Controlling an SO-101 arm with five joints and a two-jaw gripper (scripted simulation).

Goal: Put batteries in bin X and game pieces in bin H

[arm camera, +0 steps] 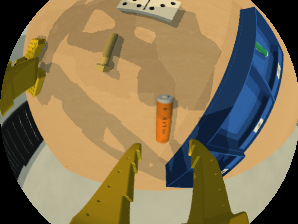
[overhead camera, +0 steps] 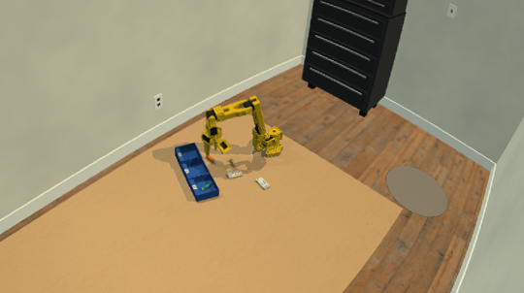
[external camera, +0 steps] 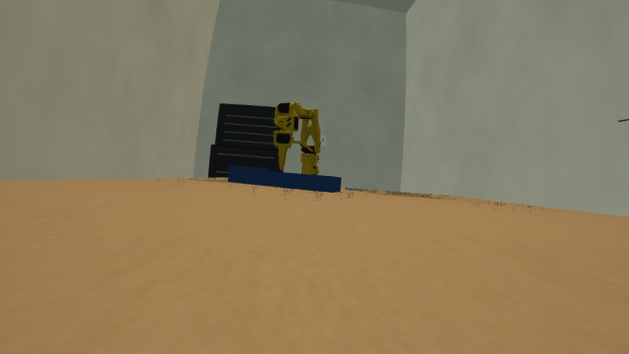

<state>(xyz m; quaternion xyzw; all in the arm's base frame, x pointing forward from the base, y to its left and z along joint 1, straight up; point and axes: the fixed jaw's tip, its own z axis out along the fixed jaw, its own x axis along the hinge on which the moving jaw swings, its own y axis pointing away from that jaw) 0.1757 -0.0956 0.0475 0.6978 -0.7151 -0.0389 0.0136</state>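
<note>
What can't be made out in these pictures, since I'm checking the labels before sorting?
- Letters on the blue bins: too small in the top view, slanted away in the wrist view.
- Orange battery: hidden behind the bins in the exterior view.
- One domino: cut by the wrist view's top edge.
</note>
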